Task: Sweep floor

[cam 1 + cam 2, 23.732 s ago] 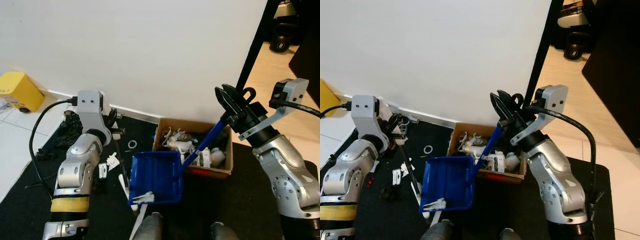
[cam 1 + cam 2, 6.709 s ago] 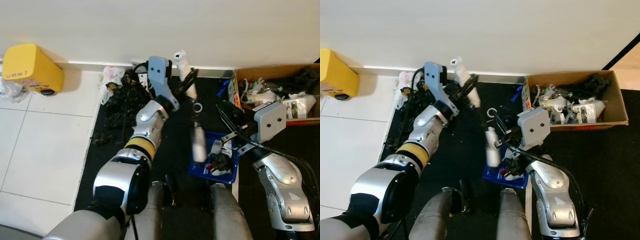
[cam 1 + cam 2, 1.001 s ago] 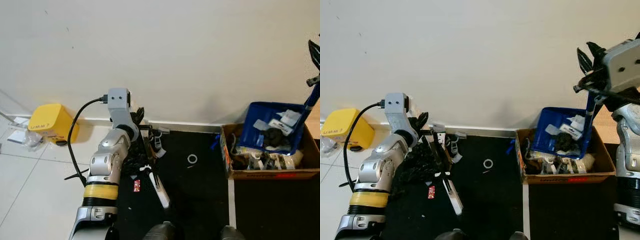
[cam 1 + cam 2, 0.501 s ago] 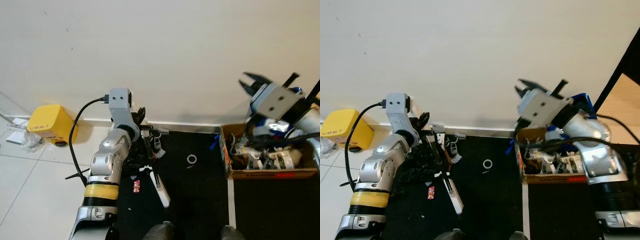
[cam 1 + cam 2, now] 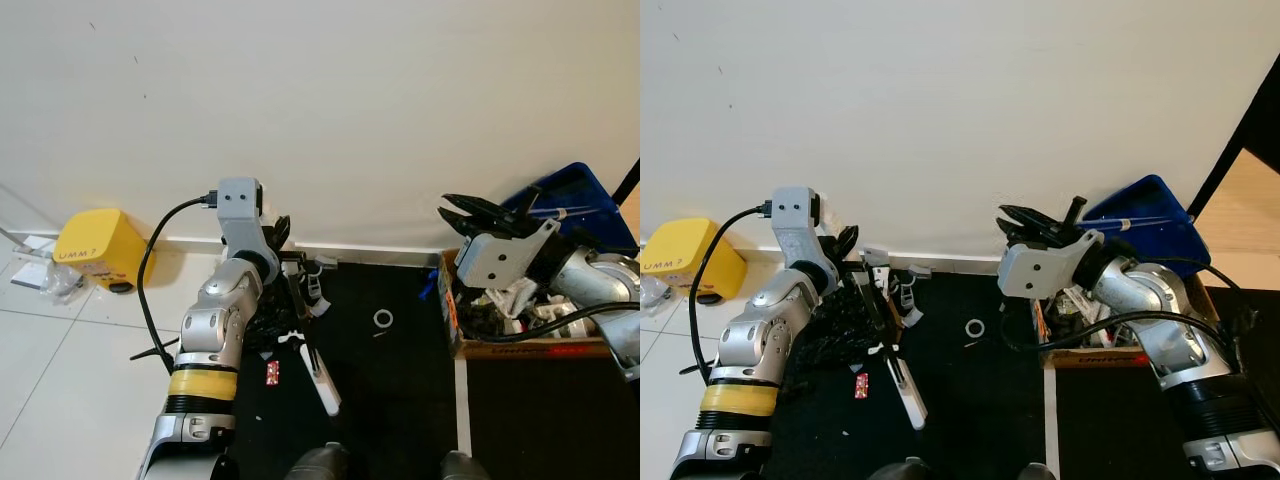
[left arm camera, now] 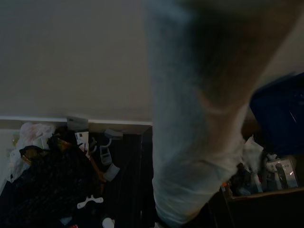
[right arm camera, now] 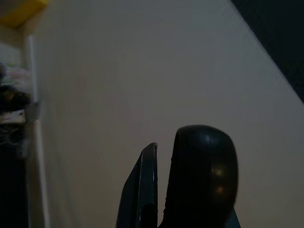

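My right gripper point(image 5: 463, 209) is raised above the cardboard box point(image 5: 530, 348), shut on the handle of the blue dustpan point(image 5: 574, 196). The pan is tipped up against the wall behind the right wrist, over the box. The box holds white and black litter. My left gripper point(image 5: 283, 241) is by the skirting, shut on the thin black handle of a brush. The brush's white head point(image 5: 320, 377) rests on the black mat point(image 5: 390, 400). A pile of black litter point(image 5: 262, 325) lies beside the brush.
A white ring point(image 5: 384, 318) and a small red item point(image 5: 273, 372) lie on the mat. A yellow container point(image 5: 95, 250) stands on the white tiles point(image 5: 70, 380) by the wall. A black cable runs from the left arm. My feet show at the bottom edge.
The right arm has turned the dustpan over above the box: earlier it held litter upright, now it is tipped up against the wall. The left arm and brush stayed put.
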{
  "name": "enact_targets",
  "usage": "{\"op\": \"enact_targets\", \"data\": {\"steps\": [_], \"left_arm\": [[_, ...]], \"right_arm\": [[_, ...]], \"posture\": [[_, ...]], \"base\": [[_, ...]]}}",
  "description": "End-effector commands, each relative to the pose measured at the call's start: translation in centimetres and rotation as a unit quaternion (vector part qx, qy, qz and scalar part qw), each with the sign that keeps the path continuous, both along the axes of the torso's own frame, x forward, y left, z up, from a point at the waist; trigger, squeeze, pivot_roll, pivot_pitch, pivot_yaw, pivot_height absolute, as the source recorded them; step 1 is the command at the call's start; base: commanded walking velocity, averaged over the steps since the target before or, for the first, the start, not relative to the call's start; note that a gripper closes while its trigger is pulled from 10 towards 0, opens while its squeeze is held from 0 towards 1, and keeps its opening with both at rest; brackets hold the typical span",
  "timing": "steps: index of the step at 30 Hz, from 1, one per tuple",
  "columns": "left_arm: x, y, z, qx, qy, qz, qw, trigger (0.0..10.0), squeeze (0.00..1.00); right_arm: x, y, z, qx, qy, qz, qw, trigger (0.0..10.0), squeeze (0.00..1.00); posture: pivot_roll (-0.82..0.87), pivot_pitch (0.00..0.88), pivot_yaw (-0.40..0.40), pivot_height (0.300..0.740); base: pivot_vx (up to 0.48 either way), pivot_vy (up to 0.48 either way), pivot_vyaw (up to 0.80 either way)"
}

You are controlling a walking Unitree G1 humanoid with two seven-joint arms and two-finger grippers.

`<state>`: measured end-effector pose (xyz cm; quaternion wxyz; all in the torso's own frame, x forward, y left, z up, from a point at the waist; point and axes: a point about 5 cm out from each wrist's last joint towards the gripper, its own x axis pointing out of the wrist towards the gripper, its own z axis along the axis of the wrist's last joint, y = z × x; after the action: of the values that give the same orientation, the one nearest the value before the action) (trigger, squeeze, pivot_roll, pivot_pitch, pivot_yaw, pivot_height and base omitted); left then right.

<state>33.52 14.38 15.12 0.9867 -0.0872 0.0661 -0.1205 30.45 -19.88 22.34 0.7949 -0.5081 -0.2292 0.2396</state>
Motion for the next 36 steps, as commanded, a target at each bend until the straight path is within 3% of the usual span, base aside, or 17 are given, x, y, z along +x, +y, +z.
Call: {"op": "enact_targets", "data": {"steps": [1,2,5,7,10,14,15,17,19,23,24,26,33,36], "left_arm": [[-0.2,0.3,0.1,0.001,-0.009,0.008,1.0,10.0,0.0],[-0.2,0.3,0.1,0.001,-0.009,0.008,1.0,10.0,0.0],[-0.2,0.3,0.0,0.003,-0.008,0.008,1.0,10.0,0.0],[-0.2,0.3,0.0,0.004,-0.007,0.006,1.0,10.0,0.0],[-0.1,0.3,0.0,0.004,-0.007,0.005,1.0,10.0,0.0],[0.2,0.0,0.2,0.004,-0.01,0.001,1.0,10.0,0.0],[0.2,0.0,0.3,0.004,-0.011,0.0,1.0,10.0,0.0],[0.2,0.0,0.3,0.004,-0.011,0.0,1.0,10.0,0.0],[0.1,0.1,0.3,0.005,-0.012,0.003,1.0,10.0,0.0],[0.0,0.4,0.2,0.005,-0.012,0.006,1.0,10.0,0.0],[0.0,0.9,0.2,0.01,-0.013,0.016,1.0,10.0,0.0],[0.0,1.5,0.3,0.013,-0.015,0.025,0.999,10.0,0.0],[0.0,2.3,0.4,0.02,-0.019,0.039,0.999,10.0,0.0],[-0.2,3.2,0.5,0.029,-0.025,0.053,0.998,10.0,0.0]], "right_arm": [[-0.8,-0.8,4.0,0.052,-0.09,-0.014,0.994,10.0,0.0],[-0.8,-0.8,4.0,0.052,-0.09,-0.014,0.994,10.0,0.0],[-1.5,-2.3,6.0,0.11,-0.121,-0.041,0.986,10.0,0.0],[-2.1,-3.1,7.1,0.173,-0.135,-0.049,0.974,10.0,0.0],[-2.4,-3.4,7.5,0.201,-0.139,-0.05,0.968,10.0,0.0],[-3.2,-4.1,8.1,0.376,-0.143,-0.035,0.915,10.0,0.0],[-3.3,-4.2,7.9,0.405,-0.139,-0.035,0.903,10.0,0.0],[-3.3,-4.2,7.8,0.42,-0.137,-0.035,0.897,10.0,0.0],[-3.3,-4.2,7.0,0.467,-0.123,-0.039,0.875,10.0,0.0],[-3.2,-3.7,5.8,0.49,-0.096,-0.043,0.865,10.0,0.0],[-3.0,-2.5,4.1,0.511,-0.056,-0.036,0.857,10.0,0.0],[-2.9,-1.3,3.1,0.525,-0.021,-0.025,0.851,10.0,0.0],[-2.6,0.7,1.9,0.53,0.029,-0.005,0.848,10.0,0.0],[-2.3,2.7,-0.3,0.522,0.093,0.008,0.848,10.0,0.0]], "posture": [[0.03,0.103,0.163,0.74],[0.03,0.103,0.163,0.74],[0.03,0.103,0.169,0.74],[0.03,0.102,0.174,0.74],[0.03,0.102,0.174,0.74],[0.02,0.096,0.176,0.74],[0.03,0.094,0.172,0.74],[0.03,0.094,0.172,0.74],[0.03,0.089,0.168,0.74],[0.03,0.089,0.168,0.74],[0.05,0.089,0.158,0.74],[0.05,0.088,0.155,0.74],[0.06,0.089,0.15,0.74],[0.08,0.087,0.134,0.74]], "base": [[0.0,0.0,0.0],[0.0,0.0,0.0],[0.0,0.0,0.0],[0.0,0.0,0.0],[0.0,0.0,0.0],[0.0,0.0,0.0],[0.0,0.0,0.0],[0.0,0.0,0.0],[0.0,0.0,0.0],[0.0,0.0,0.0],[0.0,0.0,0.0],[0.0,0.0,0.0],[0.0,0.0,0.0],[0.0,0.0,0.0]]}}
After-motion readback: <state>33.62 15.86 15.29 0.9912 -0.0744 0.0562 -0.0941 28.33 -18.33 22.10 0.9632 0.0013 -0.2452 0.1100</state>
